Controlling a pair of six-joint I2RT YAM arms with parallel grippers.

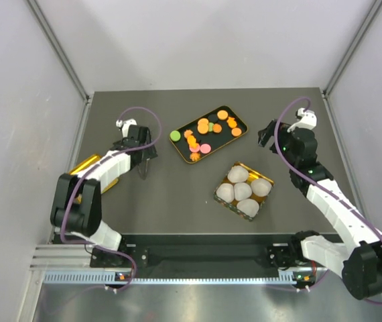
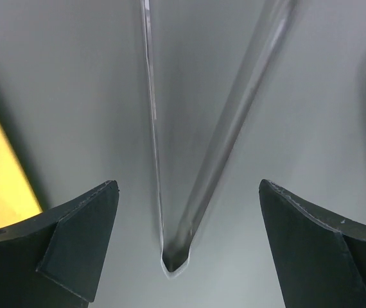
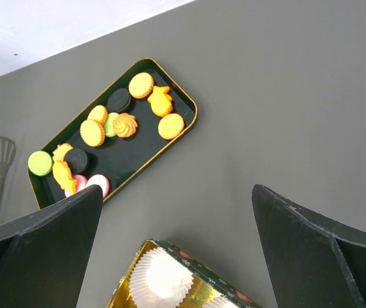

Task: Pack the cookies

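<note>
Grey table (image 1: pixel 177 215), walled cell. Cookies (image 1: pixel 208 133) all on black tray (image 3: pixel 138 154), table's far middle. Paper cups (image 1: pixel 243 191) in gold box (image 1: pixel 219 197) hold none. Your left end effector (image 2: pixel 188 185) and right end effector (image 3: pixel 176 189) both wide open, empty. Packing all ahead.

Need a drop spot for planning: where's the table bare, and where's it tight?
Bare: the far strip behind the cookie tray; the middle patch between the left gripper, the tray and the cup box; the near strip before the arm bases. Tight: the gap between tray and box.
</note>
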